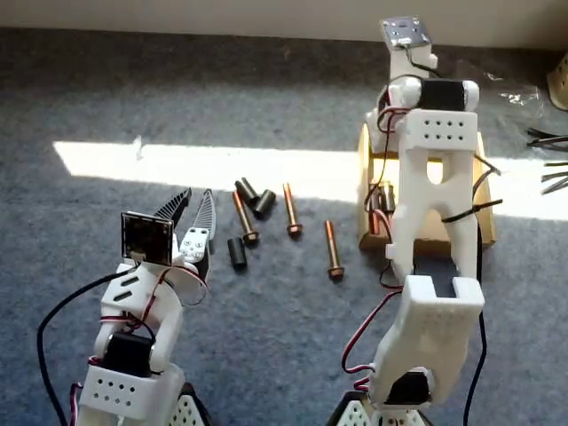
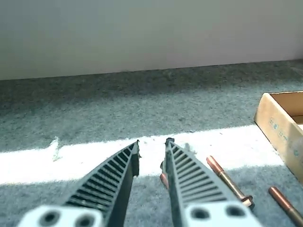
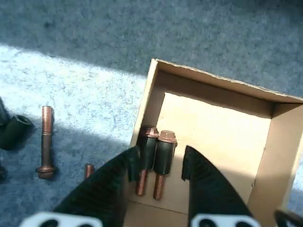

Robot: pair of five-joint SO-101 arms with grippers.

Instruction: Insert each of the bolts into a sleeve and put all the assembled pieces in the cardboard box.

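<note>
Three copper bolts (image 1: 244, 217) (image 1: 291, 210) (image 1: 332, 250) lie loose on the grey carpet. Three black sleeves (image 1: 246, 189) (image 1: 264, 202) (image 1: 236, 252) lie around them. My left gripper (image 1: 191, 209) is open just left of this group, well above the carpet, holding nothing; its fingers (image 2: 184, 179) point toward the wall. The cardboard box (image 3: 218, 123) holds two assembled pieces (image 3: 147, 153) (image 3: 164, 153) lying side by side against one wall. My right gripper (image 3: 161, 158) hangs open above them, nothing between its fingers. In the high view the right arm (image 1: 435, 169) covers most of the box (image 1: 486, 222).
A sunlit strip (image 1: 115, 160) crosses the carpet behind the parts. Dark cables (image 1: 550, 164) lie at the far right edge. A pale wall (image 2: 142, 33) bounds the carpet at the back. Open carpet lies in front of the bolts, between the two arms.
</note>
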